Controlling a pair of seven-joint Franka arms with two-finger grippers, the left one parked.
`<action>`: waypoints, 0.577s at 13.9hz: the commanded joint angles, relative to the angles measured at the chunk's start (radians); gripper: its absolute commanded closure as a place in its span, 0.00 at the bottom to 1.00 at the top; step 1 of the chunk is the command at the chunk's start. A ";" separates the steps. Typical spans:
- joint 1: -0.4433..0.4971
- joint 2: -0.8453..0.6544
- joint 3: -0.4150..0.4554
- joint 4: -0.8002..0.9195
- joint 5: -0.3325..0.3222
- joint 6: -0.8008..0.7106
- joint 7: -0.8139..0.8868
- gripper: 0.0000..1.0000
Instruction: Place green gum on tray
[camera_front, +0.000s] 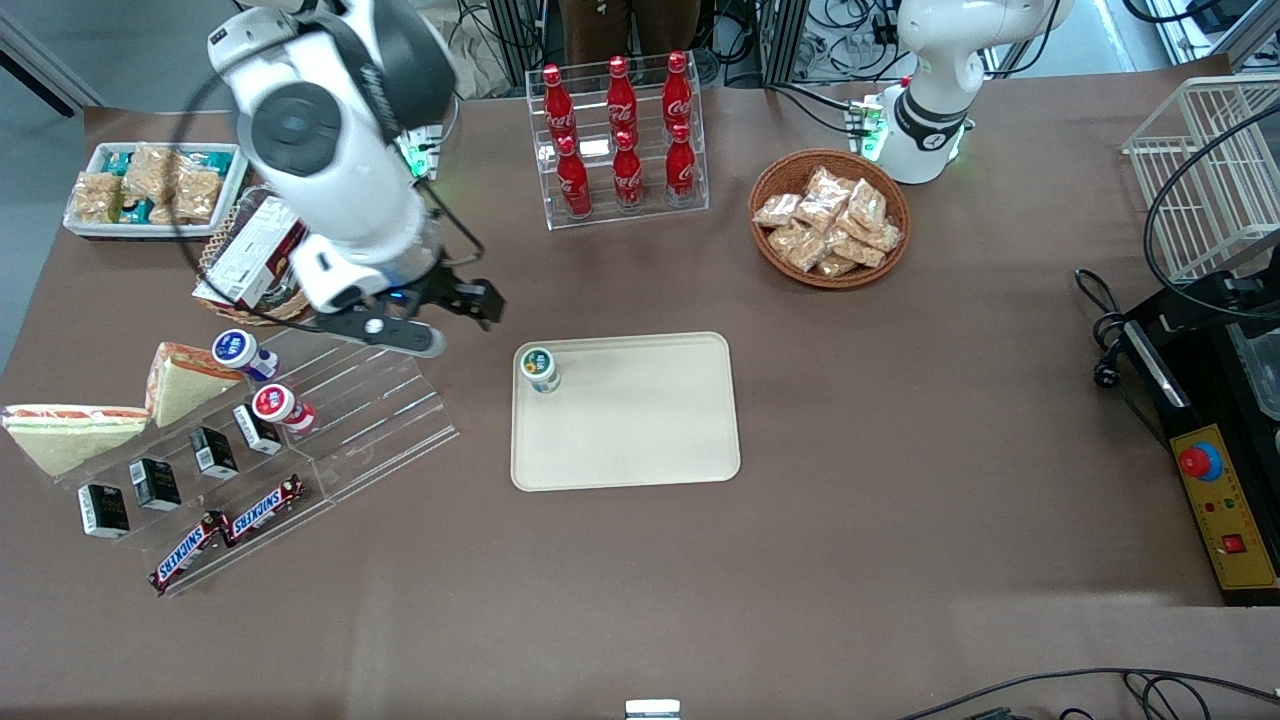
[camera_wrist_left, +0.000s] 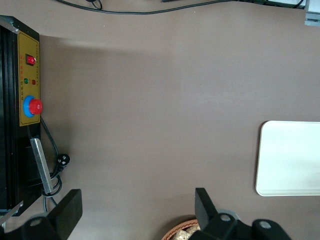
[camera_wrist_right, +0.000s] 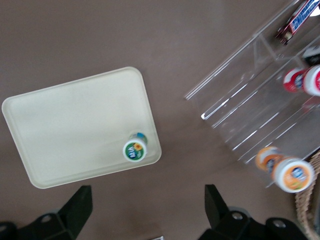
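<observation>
The big brown table (camera_front: 900, 520) holds a cream tray (camera_front: 640, 430) in the middle. At 9 o'clock from the tray is a clear stepped shelf (camera_front: 330, 440). At 12 o'clock stands a cola bottle rack (camera_front: 617, 140). At 2 o'clock sits a snack basket (camera_front: 830, 218). The gripper (camera_front: 440, 320) hangs above the table, near the shelf.

The green gum (camera_front: 540, 369) stands upright on the tray (camera_front: 640, 430), in the corner nearest the acrylic display rack (camera_front: 330, 420). The claw (camera_front: 455, 310), fingers apart, hangs above the surface (camera_front: 900, 450) between rack and tray, probably clear of both.
</observation>
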 joint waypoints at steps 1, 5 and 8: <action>-0.163 -0.067 0.013 0.015 0.013 -0.048 -0.263 0.00; -0.412 -0.116 0.013 0.016 0.013 -0.063 -0.639 0.00; -0.536 -0.105 -0.010 0.019 0.020 -0.047 -0.861 0.00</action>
